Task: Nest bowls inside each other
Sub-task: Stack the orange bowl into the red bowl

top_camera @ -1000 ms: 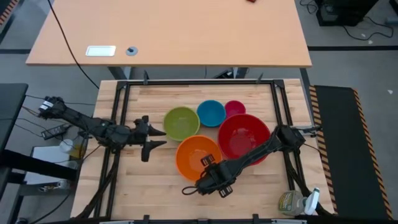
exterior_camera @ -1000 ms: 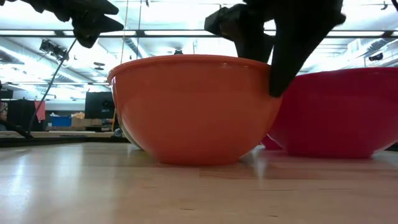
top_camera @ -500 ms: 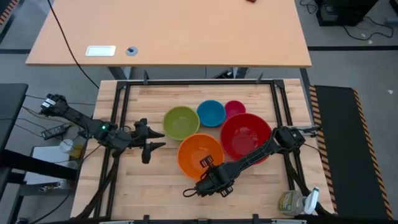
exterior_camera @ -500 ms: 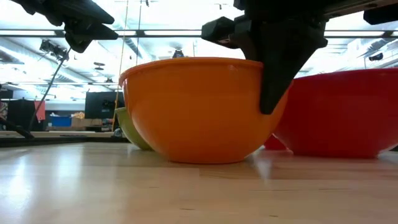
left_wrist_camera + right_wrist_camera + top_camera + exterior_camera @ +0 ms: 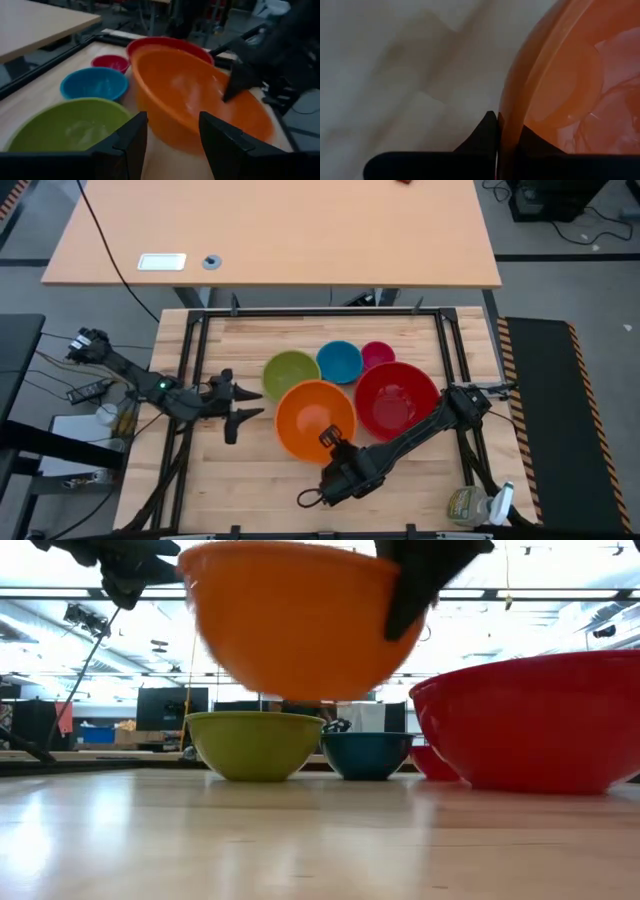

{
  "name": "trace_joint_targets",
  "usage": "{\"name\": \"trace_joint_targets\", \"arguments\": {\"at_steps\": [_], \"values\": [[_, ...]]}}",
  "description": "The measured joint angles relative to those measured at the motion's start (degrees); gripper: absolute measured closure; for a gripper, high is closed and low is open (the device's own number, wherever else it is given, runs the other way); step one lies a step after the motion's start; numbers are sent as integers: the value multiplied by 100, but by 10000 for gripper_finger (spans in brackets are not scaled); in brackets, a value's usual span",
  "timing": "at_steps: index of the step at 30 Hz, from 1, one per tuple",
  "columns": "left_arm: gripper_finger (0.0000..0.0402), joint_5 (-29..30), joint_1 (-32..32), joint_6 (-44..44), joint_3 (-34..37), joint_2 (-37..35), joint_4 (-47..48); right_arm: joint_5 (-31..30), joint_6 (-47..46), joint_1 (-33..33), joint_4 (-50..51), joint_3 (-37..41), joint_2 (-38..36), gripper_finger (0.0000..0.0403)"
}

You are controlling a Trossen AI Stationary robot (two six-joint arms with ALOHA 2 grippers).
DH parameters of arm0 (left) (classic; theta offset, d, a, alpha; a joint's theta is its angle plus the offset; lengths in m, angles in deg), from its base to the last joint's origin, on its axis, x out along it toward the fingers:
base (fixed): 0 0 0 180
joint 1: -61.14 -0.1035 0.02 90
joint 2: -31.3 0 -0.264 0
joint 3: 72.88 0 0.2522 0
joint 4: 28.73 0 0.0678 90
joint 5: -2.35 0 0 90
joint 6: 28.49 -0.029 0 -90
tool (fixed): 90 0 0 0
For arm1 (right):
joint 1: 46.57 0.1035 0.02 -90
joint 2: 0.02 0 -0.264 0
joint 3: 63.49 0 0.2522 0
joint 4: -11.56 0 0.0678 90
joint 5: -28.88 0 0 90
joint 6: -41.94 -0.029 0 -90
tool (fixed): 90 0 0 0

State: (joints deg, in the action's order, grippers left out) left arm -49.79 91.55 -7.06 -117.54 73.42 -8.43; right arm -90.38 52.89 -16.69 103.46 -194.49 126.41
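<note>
The orange bowl hangs in the air above the table, with my right gripper shut on its near rim. Behind it, the lime green bowl, the blue bowl and the small pink bowl each stand on their bases. The big red bowl stands to the orange bowl's right. My left gripper hovers open to the left of the bowls, pointing at them, nothing between its fingers. My right gripper holds the orange bowl by its rim on the near side, one finger inside the bowl and the other outside the wall. It comes slanting down from the table's right side. The bowl is lifted clear and tilted.
A black frame rail runs round the wooden work surface. A spray bottle lies at the near right corner. A larger light table stands beyond the far edge. Bare wood lies near the front left.
My right gripper has taken hold of the orange bowl's near rim and gone up with it. The bowl stood on the table a second ago; it first tipped, then rose clear, and now hangs tilted above the green and blue bowls' height.
</note>
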Motion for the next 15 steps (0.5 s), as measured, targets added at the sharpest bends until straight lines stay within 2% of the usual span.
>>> {"name": "trace_joint_targets", "arguments": {"at_steps": [5,8,11,15], "values": [[221,26,77,108,0,-17,-36,-358,-1168,-79,1236,-440,-27,383],[221,42,-77,49,0,162,-139,-88,-1496,-104,1070,-250,-363,382],[221,23,-326,-25,0,334,-197,-273,-2074,-25,1198,-224,-653,382],[221,-412,-703,28,0,479,-210,-192,-2666,48,1193,-162,-1075,382]]}}
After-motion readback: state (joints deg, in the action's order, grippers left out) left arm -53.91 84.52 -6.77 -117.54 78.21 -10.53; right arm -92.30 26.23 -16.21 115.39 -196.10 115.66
